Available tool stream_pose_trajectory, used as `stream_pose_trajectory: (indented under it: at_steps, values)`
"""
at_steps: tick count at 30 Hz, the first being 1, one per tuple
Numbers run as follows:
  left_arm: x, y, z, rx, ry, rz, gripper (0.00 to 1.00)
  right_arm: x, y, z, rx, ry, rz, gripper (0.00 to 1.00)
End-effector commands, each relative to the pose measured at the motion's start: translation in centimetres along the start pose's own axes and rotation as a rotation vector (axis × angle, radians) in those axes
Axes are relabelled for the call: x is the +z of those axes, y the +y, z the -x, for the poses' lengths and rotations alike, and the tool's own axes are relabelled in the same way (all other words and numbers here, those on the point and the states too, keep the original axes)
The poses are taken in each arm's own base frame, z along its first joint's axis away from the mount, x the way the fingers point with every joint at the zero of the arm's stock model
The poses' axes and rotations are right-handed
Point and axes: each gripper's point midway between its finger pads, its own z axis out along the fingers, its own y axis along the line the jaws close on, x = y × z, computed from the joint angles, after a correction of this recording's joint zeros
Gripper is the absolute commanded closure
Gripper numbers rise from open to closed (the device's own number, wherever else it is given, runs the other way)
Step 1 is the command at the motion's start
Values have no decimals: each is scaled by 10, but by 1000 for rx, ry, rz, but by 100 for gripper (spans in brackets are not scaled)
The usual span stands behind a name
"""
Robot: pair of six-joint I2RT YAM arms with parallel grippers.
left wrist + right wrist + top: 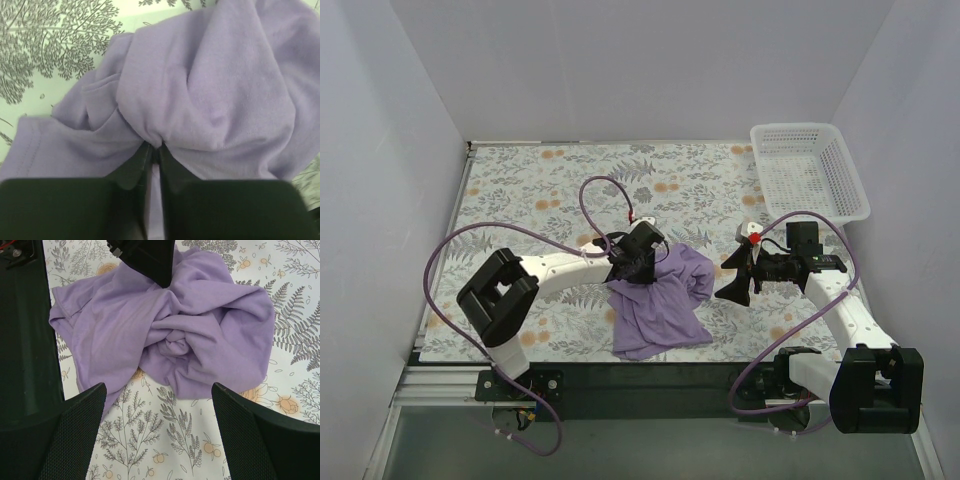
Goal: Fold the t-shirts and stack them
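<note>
My left claw (pixel 632 268) clenched on crumpled purple t-shirt (pixel 658 300), near middle of counter (pixel 520 190). My right claw (pixel 734 274) spread, empty, just right. Cloth likely soft, light, limp; better grip at hem corners.

The t-shirt (pixel 655 305) is plain lavender-purple. The tablecloth (pixel 540 185) is white, printed with grey ferns and small orange flowers. The lattice basket (pixel 810 175) is white. The cables (pixel 582 200) are purple.

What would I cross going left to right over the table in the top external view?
Left arm → lavender t-shirt → right gripper, open → white basket.
</note>
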Motion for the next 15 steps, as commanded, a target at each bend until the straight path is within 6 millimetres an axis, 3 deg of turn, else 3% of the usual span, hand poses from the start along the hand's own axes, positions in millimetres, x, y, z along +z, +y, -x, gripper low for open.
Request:
stream_pose_trajectory:
  at_steps: [1, 5, 8, 9, 11, 12, 15]
  values:
    - [-9, -10, 22, 9, -55, -20, 99, -2, -2, 11, -24, -7, 0, 8]
    - [-36, -16, 42, 17, -131, -53, 100, -2, -2, 10, -26, -7, 2, 8]
    - [-70, -23, 63, 28, -216, -107, 100, -2, -1, 10, -33, -6, 3, 8]
    - [-90, -28, 74, 29, -263, -140, 100, -2, 0, 10, -31, -5, 6, 8]
    - [-112, -30, 86, 53, -317, -167, 100, -2, 0, 11, -44, -7, 10, 8]
    - [-136, -35, 98, 54, -372, -204, 100, -2, 1, 10, -45, -4, 16, 8]
    - [-175, -33, 115, 79, -458, -224, 100, 5, -1, 13, -76, 48, 27, 9]
